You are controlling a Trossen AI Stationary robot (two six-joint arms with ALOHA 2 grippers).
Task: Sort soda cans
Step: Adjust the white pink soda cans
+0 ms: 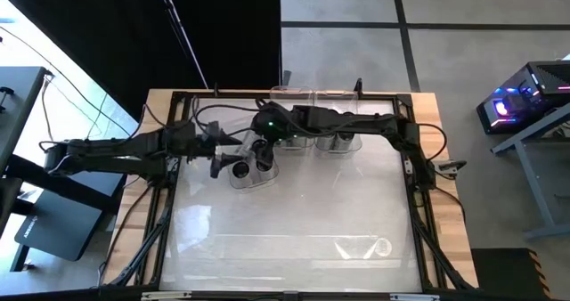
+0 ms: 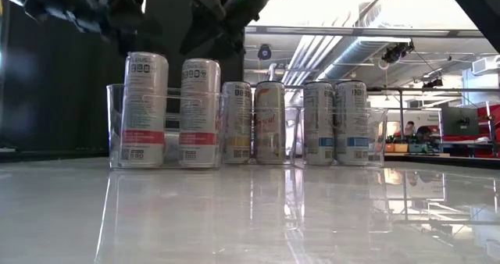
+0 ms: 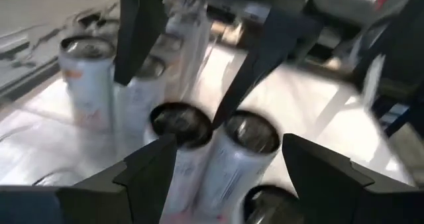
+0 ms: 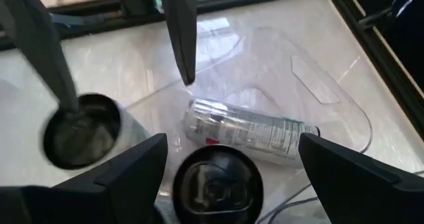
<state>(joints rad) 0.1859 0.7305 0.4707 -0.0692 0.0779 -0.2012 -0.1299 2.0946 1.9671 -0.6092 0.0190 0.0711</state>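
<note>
Soda cans point(image 2: 199, 112), slim silver cylinders with dark round tops, stand in your clear plastic bins point(image 2: 113, 127); both the left gripper point(image 1: 216, 161) and right gripper point(image 1: 264, 150) hover overhead, fingers spread, empty.

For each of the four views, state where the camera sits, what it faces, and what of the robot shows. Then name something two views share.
High: overhead, facing down on table; both arms.
Low: table level, facing soda cans in clear bins; arms overhead.
Left wrist: behind open left gripper, facing can tops.
Right wrist: behind open right gripper, facing a lying can.
Shared: both wrist views show the other gripper's fingers.
</note>
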